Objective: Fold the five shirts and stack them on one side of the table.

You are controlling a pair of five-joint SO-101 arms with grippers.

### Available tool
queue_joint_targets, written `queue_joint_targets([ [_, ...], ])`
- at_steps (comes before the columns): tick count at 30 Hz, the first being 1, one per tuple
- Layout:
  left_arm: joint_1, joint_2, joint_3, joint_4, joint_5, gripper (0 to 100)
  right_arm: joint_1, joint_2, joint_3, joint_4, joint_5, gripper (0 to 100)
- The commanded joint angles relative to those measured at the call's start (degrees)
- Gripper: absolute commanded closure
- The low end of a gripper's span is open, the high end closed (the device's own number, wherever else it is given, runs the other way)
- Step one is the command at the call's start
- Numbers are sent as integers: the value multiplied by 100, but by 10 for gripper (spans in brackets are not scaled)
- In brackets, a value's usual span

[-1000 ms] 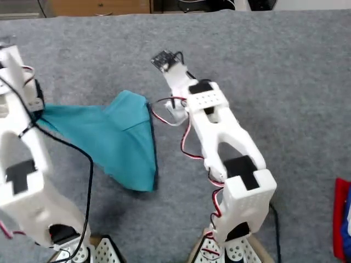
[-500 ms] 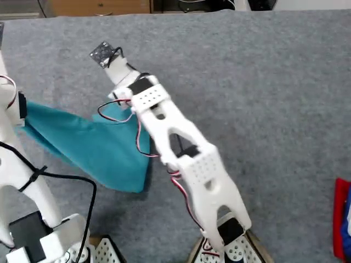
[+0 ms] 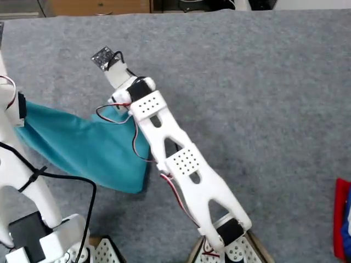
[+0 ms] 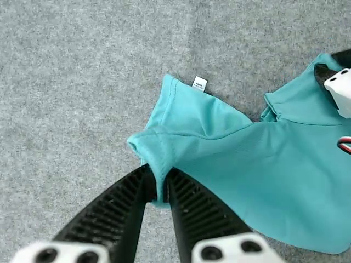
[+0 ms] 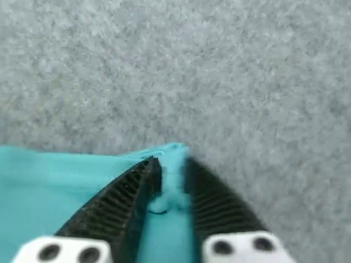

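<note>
A teal shirt [image 3: 88, 148] lies spread across the left part of the grey table. My left gripper [image 4: 159, 183] is shut on the teal shirt [image 4: 247, 164] at a bunched edge, with a small white tag [image 4: 200, 83] showing near the fold. In the high view the left arm [image 3: 16, 164] stands at the table's left edge over that end of the cloth. My right gripper [image 5: 170, 175] is shut on another edge of the teal shirt [image 5: 55, 192]. The right arm [image 3: 175, 164] stretches diagonally to the shirt's far corner [image 3: 118, 112].
Grey carpet-like cloth [image 3: 263, 98] covers the table, bare to the right of the arms. A red and blue bundle of cloth [image 3: 344, 219] sits at the right edge. Wooden furniture [image 3: 98, 6] runs behind the table's far edge.
The right arm has swung left and stretched out, bringing its gripper to an edge of the teal shirt. The left arm has shifted left and lifted its end of the shirt higher.
</note>
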Motion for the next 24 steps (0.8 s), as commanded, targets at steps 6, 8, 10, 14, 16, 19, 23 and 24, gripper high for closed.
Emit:
queue_joint_targets([
  [6,-79,-259,-53,62,-18,981,602,-488,-303,923,-53,994],
  [8,-79,-259,-53,62,-18,981,752,-866,-303,1160,-53,994],
  [10,-79,-259,-53,62,-18,981,857,-1314,-303,1389,-53,994],
  [14,-79,-259,-53,62,-18,981,998,-2158,-303,1829,-53,994],
  [16,-79,-259,-53,62,-18,981,1051,-2536,-295,2048,-53,994],
  [19,-79,-268,-53,62,-18,981,1174,-3020,-295,2242,-53,994],
  [23,-35,-268,-53,44,-9,981,1446,-3688,-295,2242,-53,994],
  [24,-26,-259,-53,9,0,981,1499,-3873,-295,2242,-53,994],
])
